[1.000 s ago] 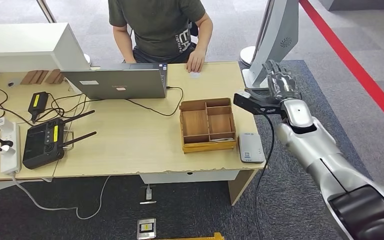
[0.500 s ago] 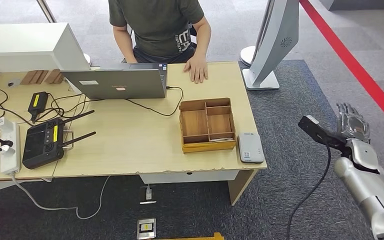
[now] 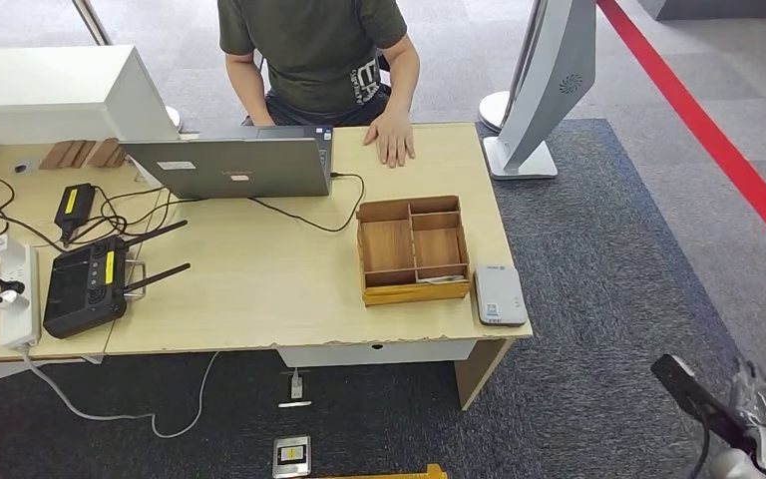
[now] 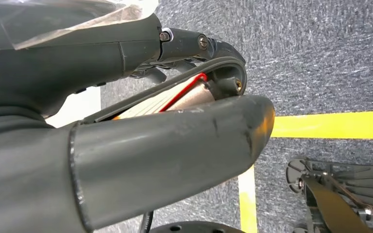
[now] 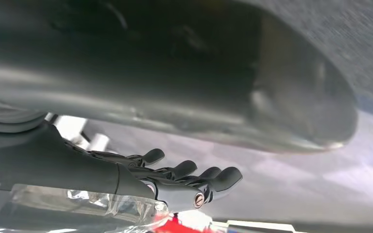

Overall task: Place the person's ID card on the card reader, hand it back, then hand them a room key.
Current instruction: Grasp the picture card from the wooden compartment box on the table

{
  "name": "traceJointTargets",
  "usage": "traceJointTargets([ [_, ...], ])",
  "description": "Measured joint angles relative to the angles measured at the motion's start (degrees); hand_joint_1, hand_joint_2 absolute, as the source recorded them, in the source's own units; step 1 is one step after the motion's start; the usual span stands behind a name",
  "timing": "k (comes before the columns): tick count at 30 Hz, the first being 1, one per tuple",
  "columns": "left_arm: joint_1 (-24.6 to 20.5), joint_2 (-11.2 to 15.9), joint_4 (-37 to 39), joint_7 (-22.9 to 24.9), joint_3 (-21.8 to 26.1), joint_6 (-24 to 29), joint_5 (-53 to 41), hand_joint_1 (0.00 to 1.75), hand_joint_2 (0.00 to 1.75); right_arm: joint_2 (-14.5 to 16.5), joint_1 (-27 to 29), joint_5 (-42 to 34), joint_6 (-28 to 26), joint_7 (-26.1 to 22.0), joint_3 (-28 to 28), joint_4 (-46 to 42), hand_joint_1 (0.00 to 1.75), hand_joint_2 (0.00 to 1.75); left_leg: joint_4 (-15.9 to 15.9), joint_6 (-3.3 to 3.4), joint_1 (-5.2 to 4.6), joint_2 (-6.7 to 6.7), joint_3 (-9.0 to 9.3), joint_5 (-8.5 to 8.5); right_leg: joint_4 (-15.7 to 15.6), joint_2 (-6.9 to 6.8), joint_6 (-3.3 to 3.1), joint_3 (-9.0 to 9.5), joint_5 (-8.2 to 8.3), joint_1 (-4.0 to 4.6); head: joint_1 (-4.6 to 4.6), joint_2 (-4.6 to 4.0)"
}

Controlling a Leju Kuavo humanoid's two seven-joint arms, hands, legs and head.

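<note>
Wooden tray (image 3: 414, 249) on desk (image 3: 259, 279), one card in its near compartment, right hand (image 3: 758, 414) low beside desk, fingers (image 5: 194, 170) straight, apart, holding nothing

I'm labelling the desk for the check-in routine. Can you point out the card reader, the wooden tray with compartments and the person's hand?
Flat grey card reader (image 3: 500, 293): head view, middle of its top face.
Wooden compartment tray (image 3: 415, 293): head view, near wall.
Person's hand (image 3: 392, 134): head view, back of the hand, flat on the desk.

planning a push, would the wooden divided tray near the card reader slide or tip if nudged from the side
The wooden tray looks low, wide and flat-bottomed, so it would probably slide, not tip. The desk looks smooth, so little drag. It looks rigid. The card reader lies close beside it and may get shoved along.
</note>
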Motion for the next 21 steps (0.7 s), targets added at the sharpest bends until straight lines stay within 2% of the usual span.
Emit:
traceJointTargets([
  [7, 0.00, -0.83, 0.00, -0.25, 0.87, 0.99, 1.22, 0.00, 0.00, 6.13, 5.26, -4.61, -0.51, -0.15, -4.15, 5.11, 0.00, 0.00, -0.04, -0.02, 0.04, 0.02, 0.04, -0.01, 0.01, 0.01, -0.05, 0.02, -0.09, 0.04, -0.02, 0.00],
  [11, -0.01, -1.27, 0.00, -0.28, 1.34, 1.94, 1.51, 0.00, 0.00, 12.11, 6.26, -19.34, -3.07, -0.69, -9.44, 7.44, 0.00, 0.00, -0.06, -0.04, 0.14, 0.09, 0.09, -0.01, 0.03, 0.05, -0.12, 0.05, -0.12, 0.12, -0.01, 0.00],
  [13, -0.03, -1.39, 0.00, -0.28, 1.50, 2.15, 1.61, 0.00, 0.00, 15.42, 6.45, -23.53, -3.09, -0.84, -12.45, 8.35, 0.00, 0.00, -0.07, -0.06, 0.21, 0.12, 0.12, -0.01, 0.05, 0.07, -0.18, 0.06, -0.13, 0.15, -0.01, 0.00],
  [21, -0.04, -1.18, 0.00, -1.92, 1.80, 1.82, 1.92, 0.00, 0.00, 25.49, 6.59, -23.71, 1.91, -2.08, -18.80, 10.81, 0.00, 0.00, -0.09, -0.16, 0.24, 0.13, 0.18, 0.01, 0.09, 0.08, -0.26, 0.08, -0.15, 0.22, -0.08, 0.00],
])
